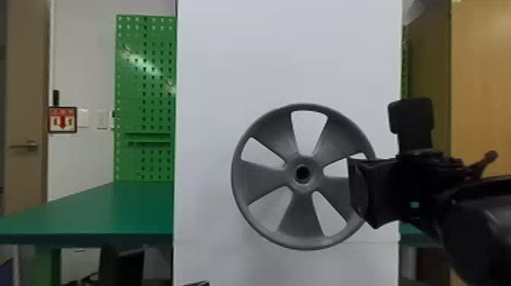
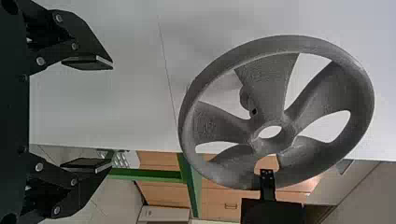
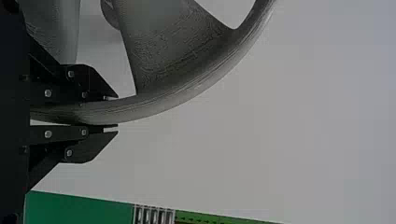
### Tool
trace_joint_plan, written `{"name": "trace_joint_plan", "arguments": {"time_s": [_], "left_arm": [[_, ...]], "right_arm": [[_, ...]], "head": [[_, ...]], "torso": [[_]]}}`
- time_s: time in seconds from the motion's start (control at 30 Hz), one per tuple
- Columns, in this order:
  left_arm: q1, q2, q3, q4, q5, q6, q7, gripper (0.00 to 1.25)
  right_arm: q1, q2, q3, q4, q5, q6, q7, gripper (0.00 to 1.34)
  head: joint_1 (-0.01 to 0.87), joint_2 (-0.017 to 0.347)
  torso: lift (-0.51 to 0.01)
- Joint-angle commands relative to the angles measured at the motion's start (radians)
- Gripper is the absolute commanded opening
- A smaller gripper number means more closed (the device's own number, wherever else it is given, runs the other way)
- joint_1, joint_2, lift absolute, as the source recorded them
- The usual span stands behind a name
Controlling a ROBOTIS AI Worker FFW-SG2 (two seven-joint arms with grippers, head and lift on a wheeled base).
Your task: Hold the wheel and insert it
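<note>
The grey five-spoked wheel (image 1: 300, 216) stands upright before the white panel, its hub hole facing the head camera. My right gripper (image 1: 359, 190) is at its right side; in the right wrist view the wheel's rim (image 3: 177, 98) lies between the fingers of this gripper (image 3: 116, 112), shut on it. A bit of my left gripper (image 1: 196, 283) shows low at the bottom edge. In the left wrist view that gripper (image 2: 112, 115) is open with nothing between its fingers, clear of the wheel (image 2: 268, 79). Behind the spokes a grey stub (image 2: 245, 98) sticks out from the hub.
The white panel (image 1: 228, 57) rises close behind the wheel. A green table (image 1: 114, 213) extends to the left of it, with a green pegboard (image 1: 152, 114) at its back. A wooden cabinet (image 1: 483, 76) stands at the right.
</note>
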Motion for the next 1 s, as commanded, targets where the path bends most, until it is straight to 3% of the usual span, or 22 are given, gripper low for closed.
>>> {"name": "trace_joint_plan", "arguments": {"time_s": [0.0, 0.97], "left_arm": [[0.000, -0.001, -0.001, 0.001, -0.001, 0.001, 0.000, 0.75], [-0.005, 0.000, -0.006, 0.003, -0.001, 0.001, 0.000, 0.75]], "right_arm": [[-0.005, -0.001, 0.001, 0.016, 0.000, -0.010, 0.000, 0.20], [-0.020, -0.001, -0.012, 0.126, -0.003, -0.091, 0.000, 0.20]], "head": [[0.000, 0.006], [0.000, 0.006]], "torso": [[-0.496], [-0.496]]}}
